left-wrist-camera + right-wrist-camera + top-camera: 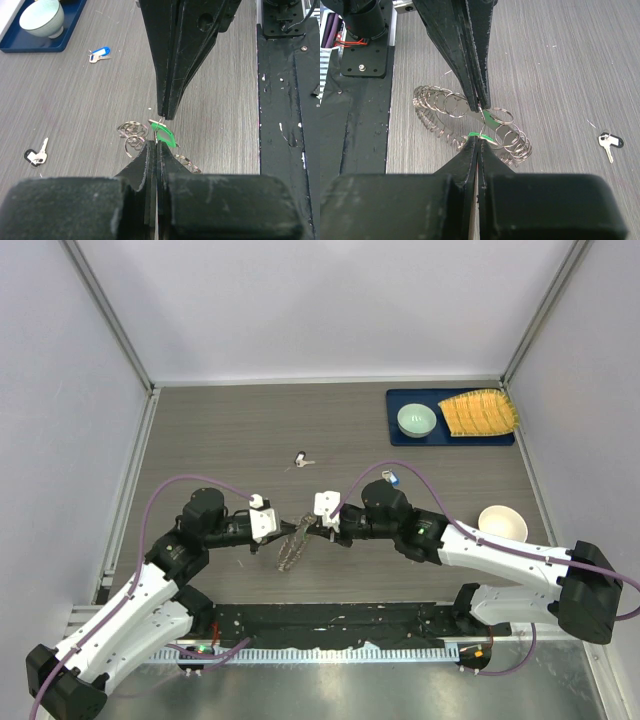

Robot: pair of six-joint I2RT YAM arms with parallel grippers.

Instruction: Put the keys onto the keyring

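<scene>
Flanking green key (165, 136) at keyring (512, 142): left end effector (156, 144) closed, right end effector (478, 140) closed.

The table (200, 440) shows matt grey wood grain. The keyring (436, 102) is shiny bare metal wire. The green key (164, 136) has a glossy plastic head. The left pincer (156, 146) and right pincer (477, 140) are matt black plastic, lightly scuffed.

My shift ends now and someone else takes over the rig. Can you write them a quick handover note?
Left gripper shut, right gripper shut, tips meeting at the green key by the keyring; which grips what is unclear.
Blue key and black-headed key lie loose on the table, apart from the ring.
Done: no key visibly threaded.
Left: thread the green key, then the other two.
</scene>
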